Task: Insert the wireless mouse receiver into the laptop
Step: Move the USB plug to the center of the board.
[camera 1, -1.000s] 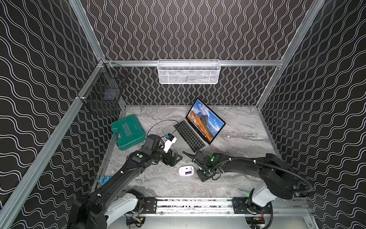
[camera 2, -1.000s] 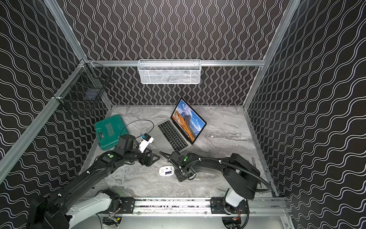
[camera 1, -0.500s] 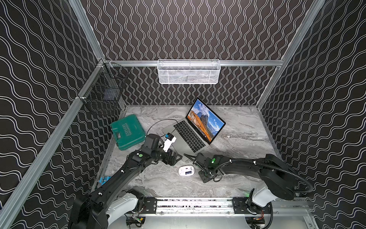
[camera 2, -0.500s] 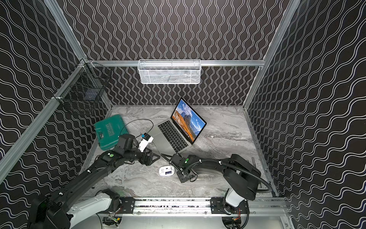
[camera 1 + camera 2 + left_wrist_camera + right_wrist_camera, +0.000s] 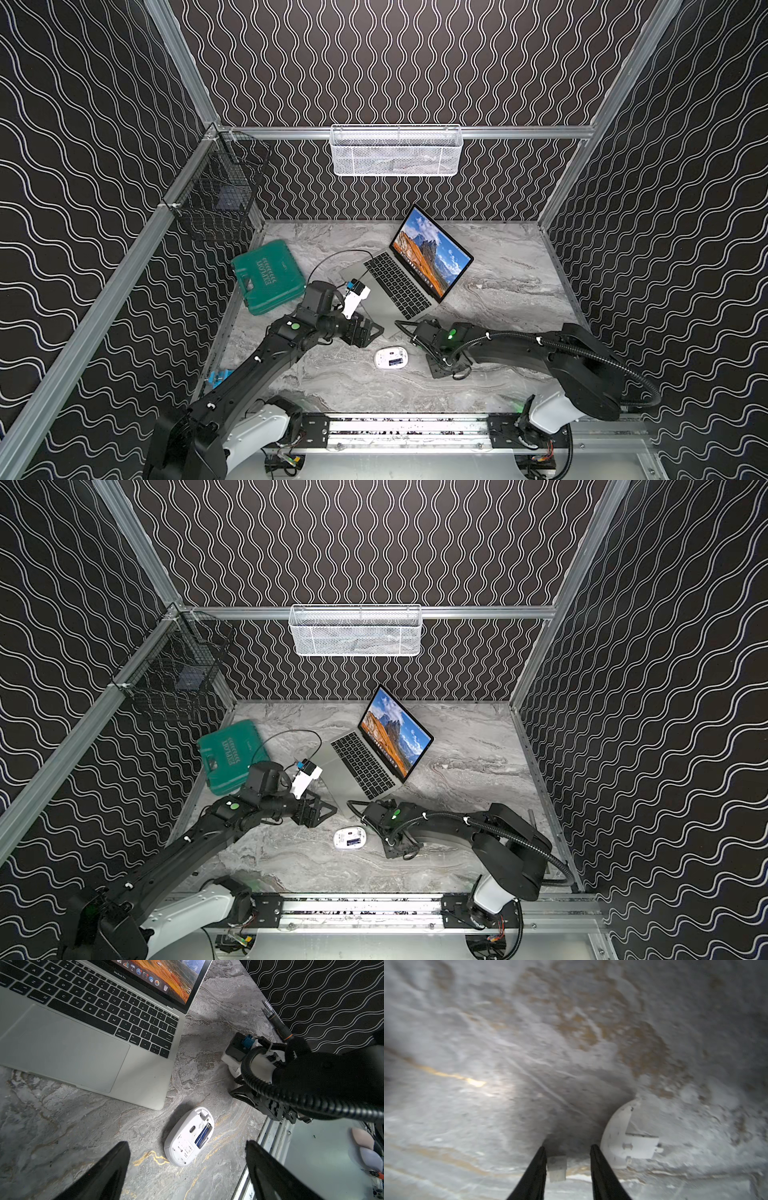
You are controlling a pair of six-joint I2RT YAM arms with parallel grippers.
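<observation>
One marble table (image 5: 498, 270) carries the open laptop (image 5: 411, 278) at twelve o'clock of the upturned mouse (image 5: 390, 357), green case (image 5: 268, 276) at ten. Left gripper (image 5: 187, 1142) gapes wide at eleven; right gripper (image 5: 568, 1146), at three, narrowly brackets a small white piece (image 5: 557, 1167).

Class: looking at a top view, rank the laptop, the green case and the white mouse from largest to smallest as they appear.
1. laptop
2. green case
3. wireless mouse, clearly the smallest

All three rest on the same table, so nearness to the camera hardly skews the order.
</observation>
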